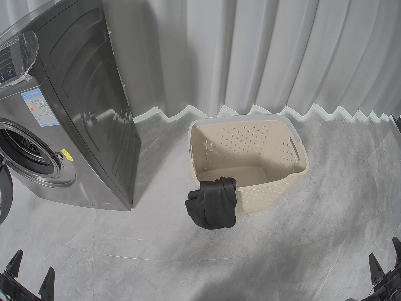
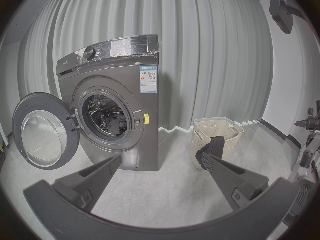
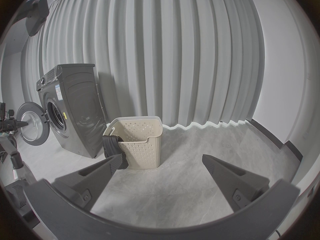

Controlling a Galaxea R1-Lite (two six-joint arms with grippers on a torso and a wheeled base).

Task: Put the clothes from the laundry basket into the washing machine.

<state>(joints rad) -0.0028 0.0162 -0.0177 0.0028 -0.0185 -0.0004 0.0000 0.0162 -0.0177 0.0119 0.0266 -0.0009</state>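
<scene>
You've got one dark garment [image 1: 213, 203] draped over the laundry basket [image 1: 301, 164] rim, easy to pinch. The washing machine [image 1: 83, 105] door [image 2: 43, 130] hangs wide. Left gripper [image 1: 33, 261] and right gripper [image 1: 383, 247] sit low, fingers spread, empty.

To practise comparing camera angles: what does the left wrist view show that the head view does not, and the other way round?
The left wrist view looks straight into the drum, where dark clothes lie, and takes in the whole open door. The head view looks down into the laundry basket, right to its pale floor. Both share the washing machine, the basket and the dark garment draped over its rim.
</scene>
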